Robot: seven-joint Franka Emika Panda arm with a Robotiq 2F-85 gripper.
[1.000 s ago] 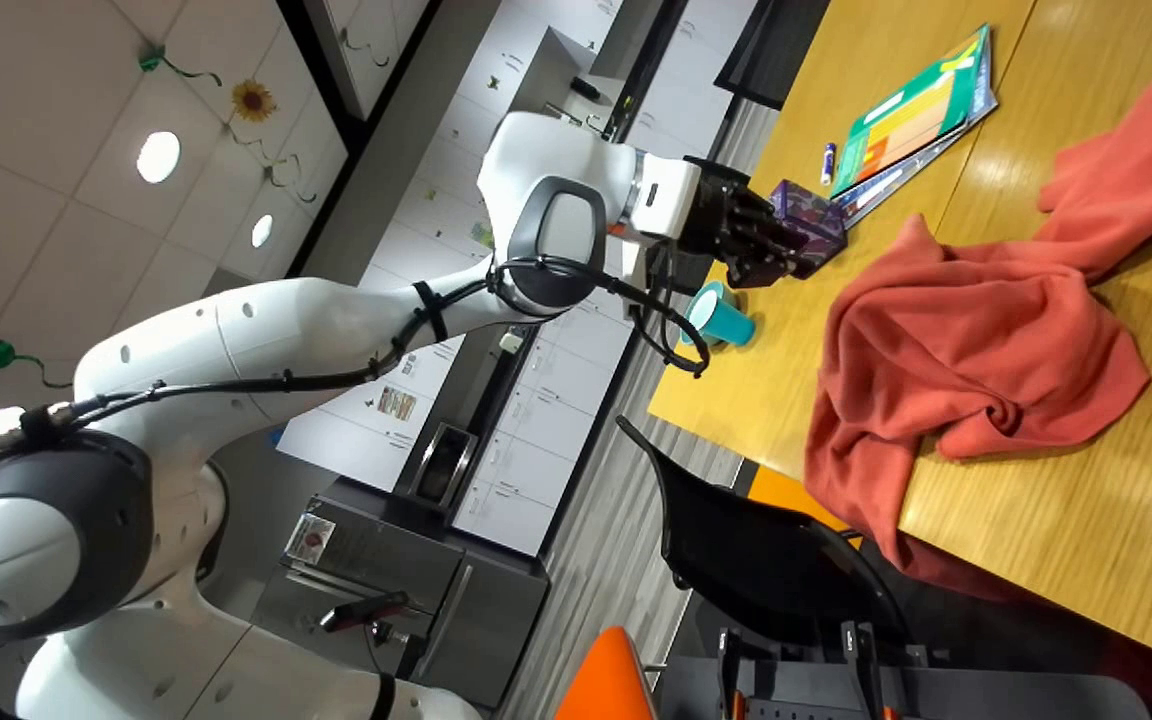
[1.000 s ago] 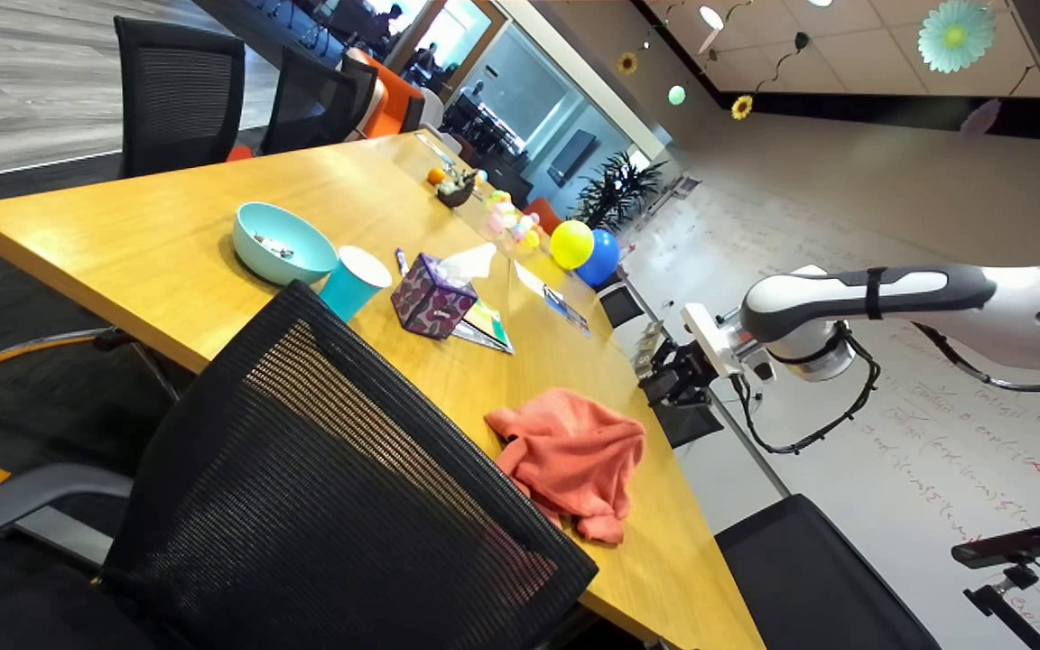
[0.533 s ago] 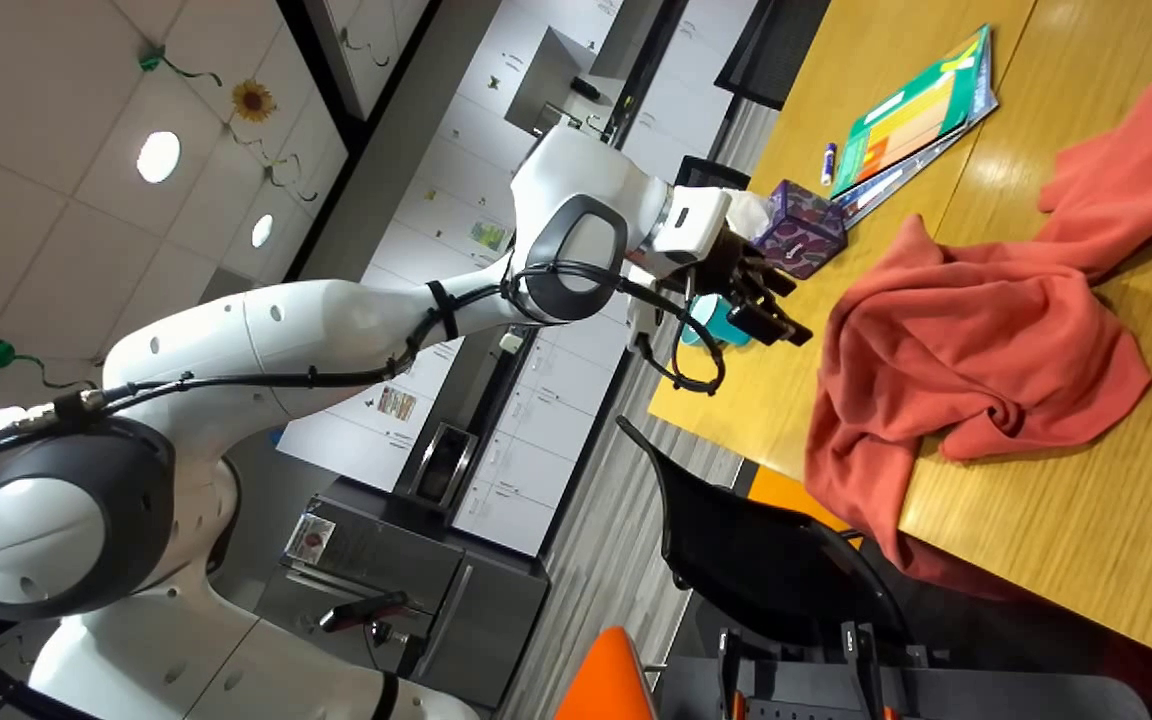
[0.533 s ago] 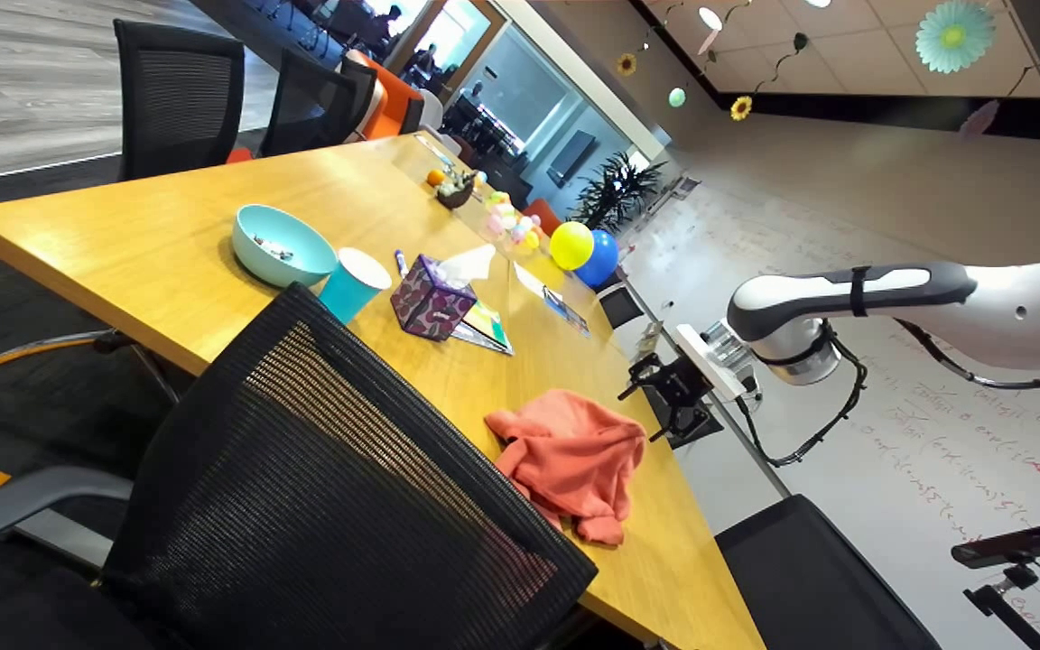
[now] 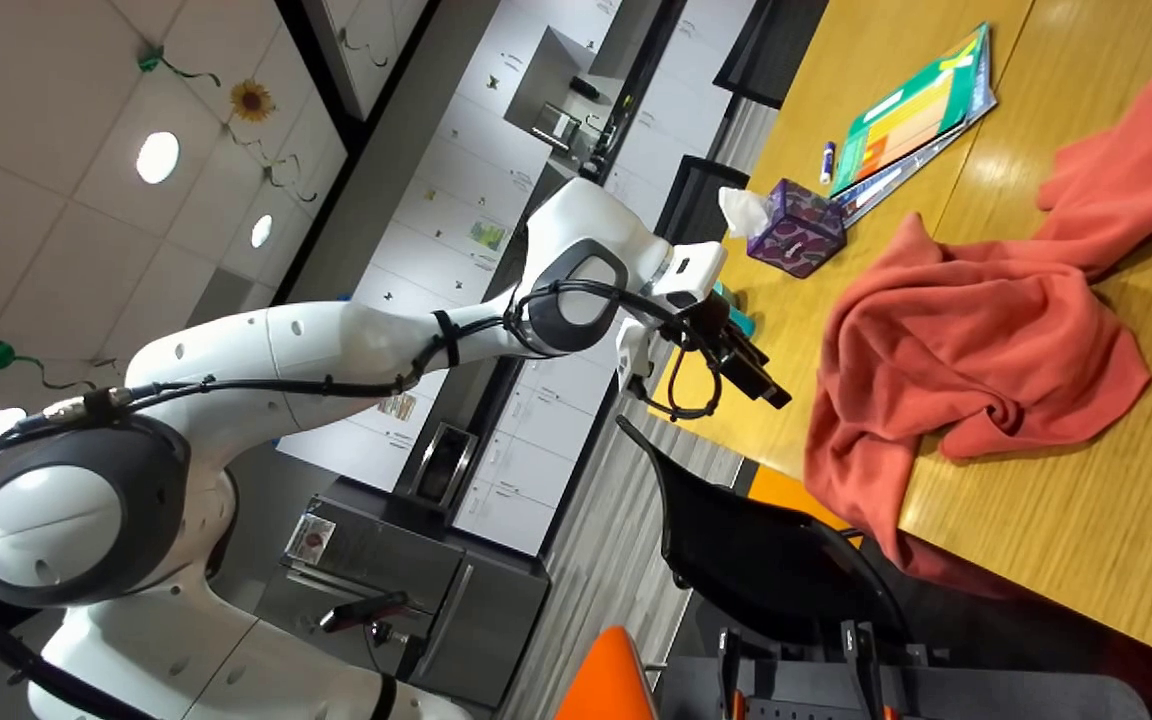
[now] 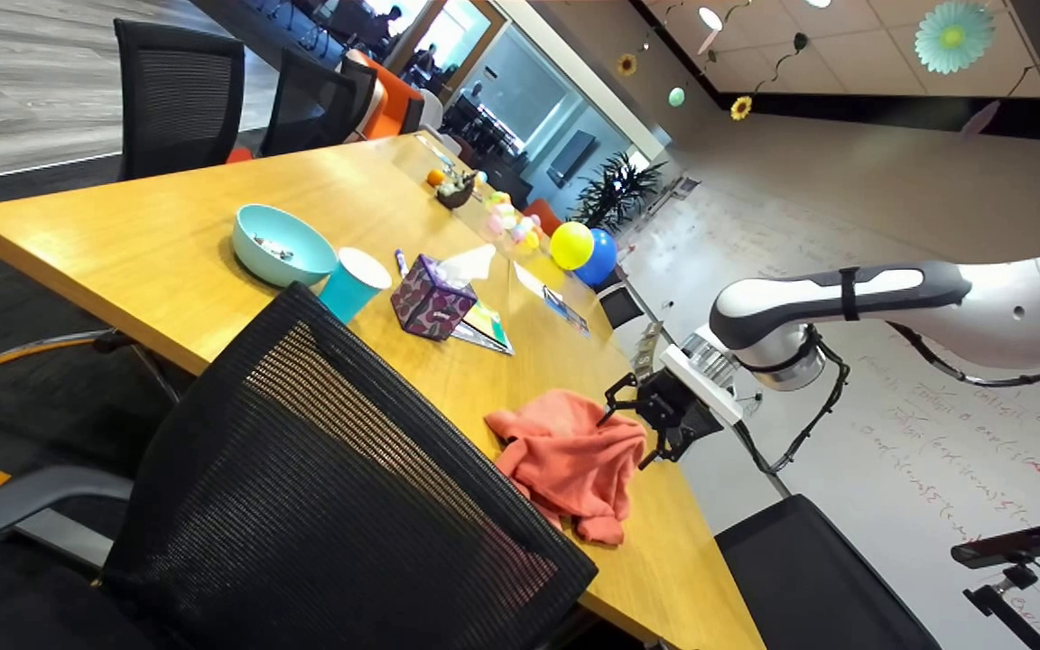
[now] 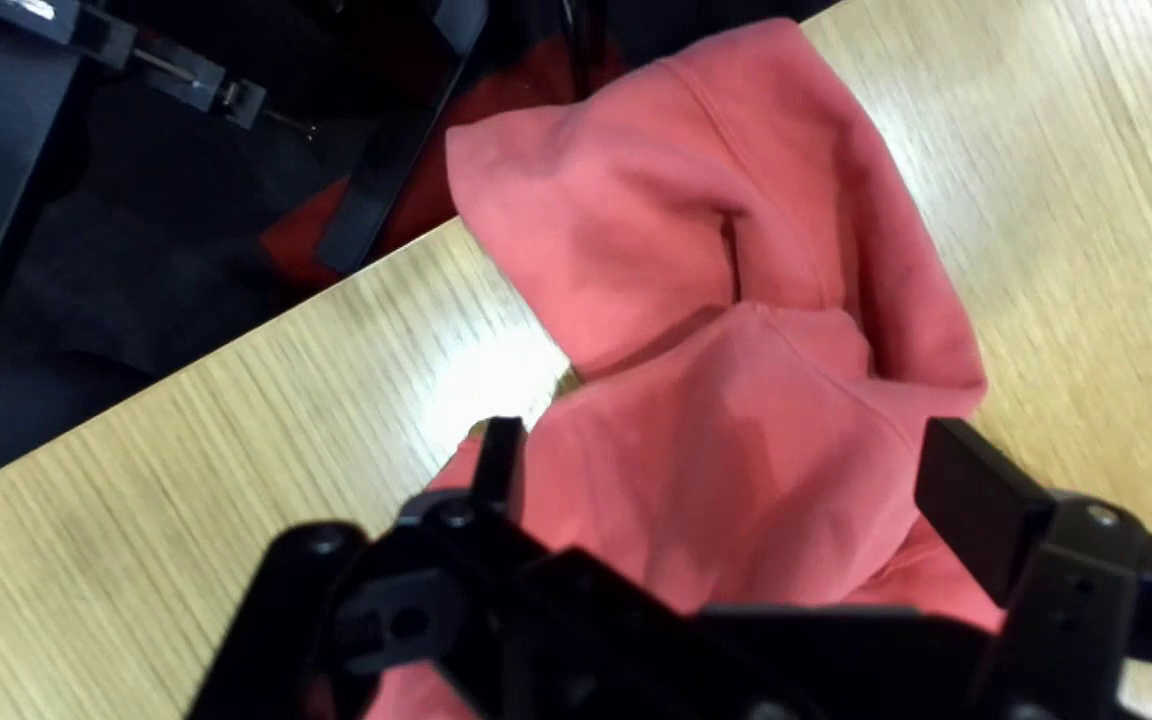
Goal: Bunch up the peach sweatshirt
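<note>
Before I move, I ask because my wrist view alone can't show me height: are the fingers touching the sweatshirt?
Observer: No. In an exterior view a gap shows between the fingers and the sweatshirt.
Operator: Good. Is anything near the sweatshirt that I can't see?
Observer: Yes, a purple tissue box stands on the table, apart from the sweatshirt in both exterior views.
Operator: Anything else standing outside my picture?
Observer: In an exterior view, a turquoise cup stands beside a bowl.
</note>
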